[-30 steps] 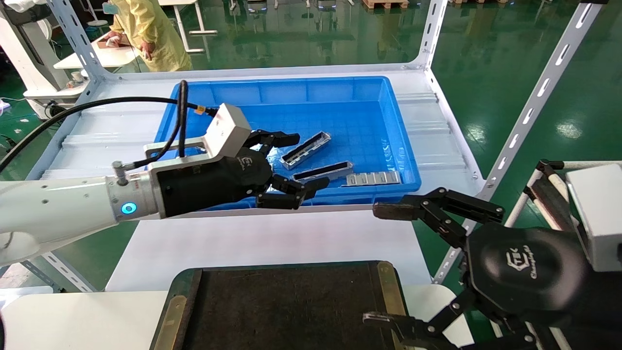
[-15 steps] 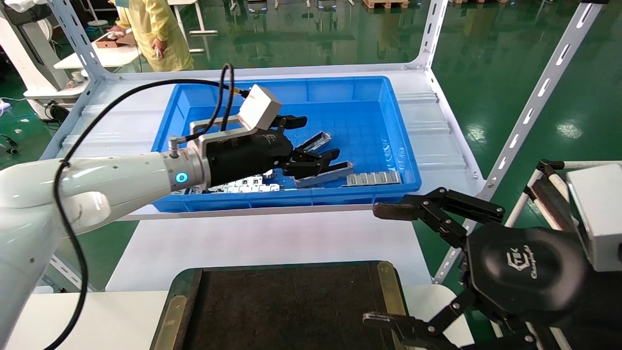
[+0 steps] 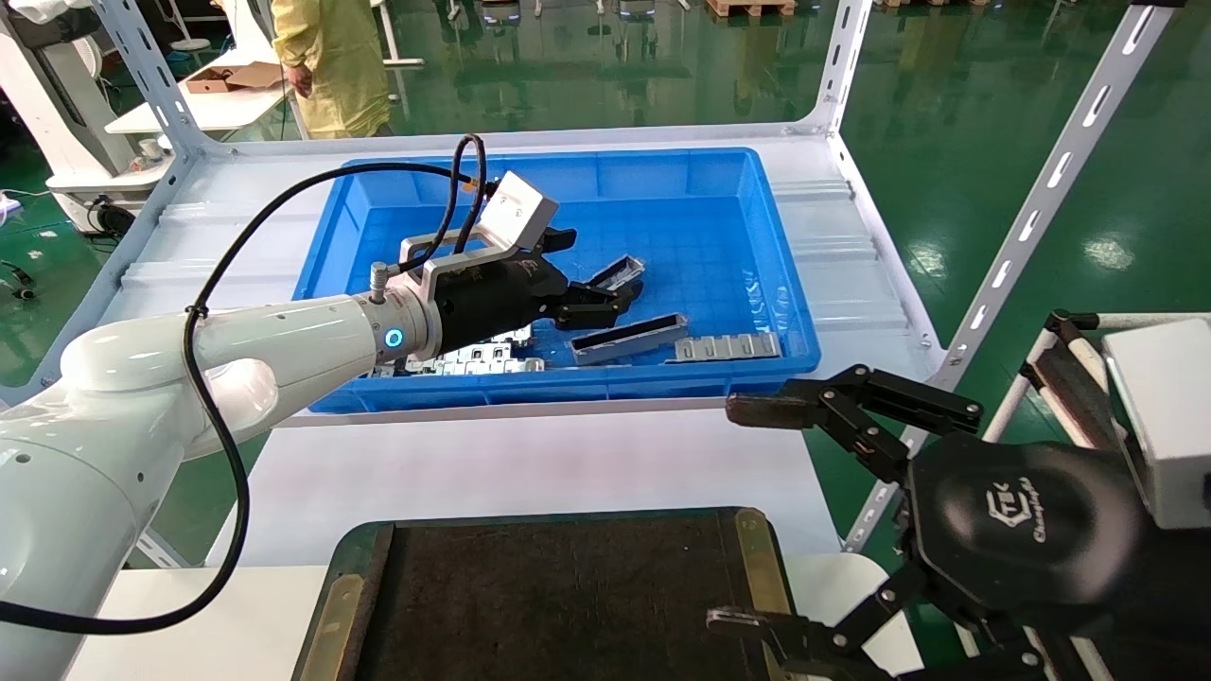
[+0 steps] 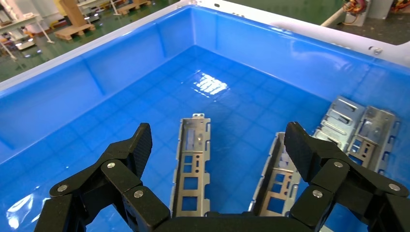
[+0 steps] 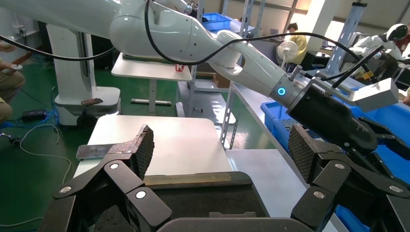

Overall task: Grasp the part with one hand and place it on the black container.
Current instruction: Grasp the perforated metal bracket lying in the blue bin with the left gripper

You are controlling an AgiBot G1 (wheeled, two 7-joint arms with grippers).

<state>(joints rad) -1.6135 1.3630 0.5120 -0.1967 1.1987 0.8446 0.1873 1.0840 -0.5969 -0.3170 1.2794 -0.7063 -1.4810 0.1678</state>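
Two silver-grey trough-like parts lie in the blue bin (image 3: 605,159). The far part (image 3: 620,272) (image 4: 191,164) sits on the bin floor below and ahead of the open fingers of my left gripper (image 3: 596,267) (image 4: 217,145), untouched. The near part (image 3: 629,338) (image 4: 274,180) lies just beside and partly under one finger (image 4: 300,150). The black container (image 3: 558,596) (image 5: 193,193) with its brass rim stands at the front, bare. My right gripper (image 3: 738,515) (image 5: 220,150) hangs open and still over the container's right edge, holding nothing.
Flat shiny strips with tabs (image 3: 728,347) (image 4: 360,125) lie at the bin's near right, and more strips (image 3: 473,359) sit under my left wrist. White shelf uprights (image 3: 1031,218) rise on the right. A person in yellow (image 3: 331,57) stands beyond the shelf.
My left gripper has travelled from above the bin's near rim forward and down into the bin, ending open above the far part. The right arm has not moved.
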